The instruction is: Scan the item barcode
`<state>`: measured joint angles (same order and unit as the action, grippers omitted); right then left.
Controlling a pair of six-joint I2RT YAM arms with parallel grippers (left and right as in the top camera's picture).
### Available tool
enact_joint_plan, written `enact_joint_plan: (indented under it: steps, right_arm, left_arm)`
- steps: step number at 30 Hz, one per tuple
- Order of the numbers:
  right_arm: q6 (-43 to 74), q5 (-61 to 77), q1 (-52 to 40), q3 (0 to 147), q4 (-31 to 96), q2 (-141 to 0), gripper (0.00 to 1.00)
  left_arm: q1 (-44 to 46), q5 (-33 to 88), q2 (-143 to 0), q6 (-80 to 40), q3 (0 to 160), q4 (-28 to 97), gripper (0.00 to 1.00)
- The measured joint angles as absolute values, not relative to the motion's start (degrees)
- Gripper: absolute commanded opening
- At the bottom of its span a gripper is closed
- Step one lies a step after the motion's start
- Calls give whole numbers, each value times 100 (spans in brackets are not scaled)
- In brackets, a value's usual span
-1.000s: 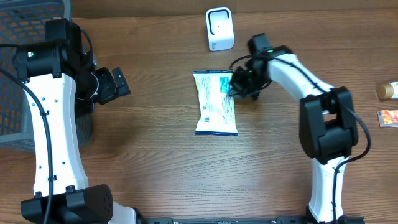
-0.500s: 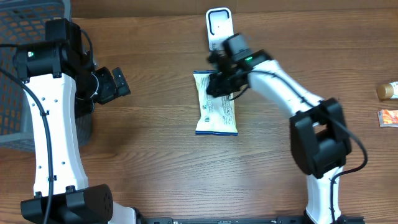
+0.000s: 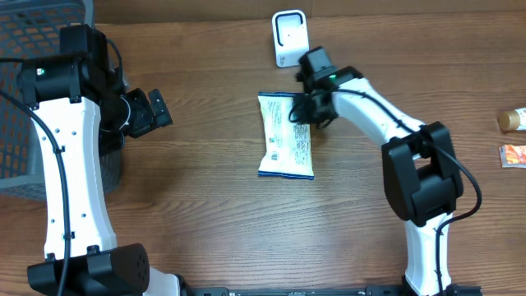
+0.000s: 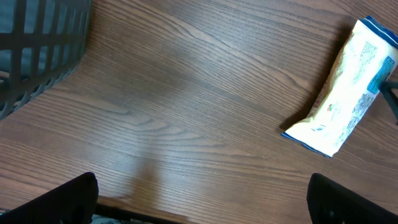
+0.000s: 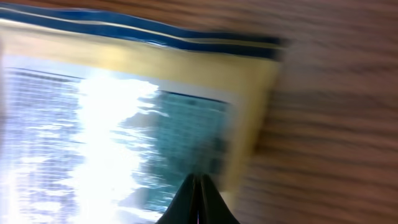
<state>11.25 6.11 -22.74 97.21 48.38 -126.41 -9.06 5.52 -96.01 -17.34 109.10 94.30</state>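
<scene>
Through the right wrist camera we see the packet [image 5: 124,112] blurred, its print unreadable, cut off left and below. The left wrist view clips the basket [image 4: 37,42]. Overhead, we cannot identify a small orange item [image 3: 512,154] at the right edge.

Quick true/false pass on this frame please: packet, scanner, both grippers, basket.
1. The snack packet lies flat on the table. True.
2. The left gripper holds the packet. False: it is open and well apart from the packet, off to one side.
3. The right gripper is shut, with its tips at the packet's edge. True.
4. The white scanner stands at the near edge, by the arm bases. False: it stands at the far edge, beyond the packet.
5. The grey basket sits beside the right arm. False: it sits beside the left arm.
</scene>
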Motion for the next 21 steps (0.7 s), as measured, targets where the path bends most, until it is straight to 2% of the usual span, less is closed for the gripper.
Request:
enact_joint_plan:
  steps: [5, 9, 13, 17, 21]
  right_arm:
    - [1756, 49, -1782, 9701, 5920, -12654, 4]
    - [1822, 27, -1656, 9701, 6088, -12650, 4]
    - [1413, 731, -1883, 9688, 5485, -12508, 4]
    - [1190, 1616, -2307, 9688, 4351, -12213, 4]
    - [1151, 1708, -2766, 9701, 3653, -12156, 4]
  left_arm:
    - [-906, 552, -9601, -1734, 10910, 9428, 100]
    - [-906, 552, -9601, -1734, 10910, 9430, 100]
    - [-906, 552, -9601, -1734, 10910, 9428, 100]
    - [-906, 552, -9601, -1737, 10910, 9430, 100]
    - [-906, 552, -9601, -1734, 10910, 9428, 100]
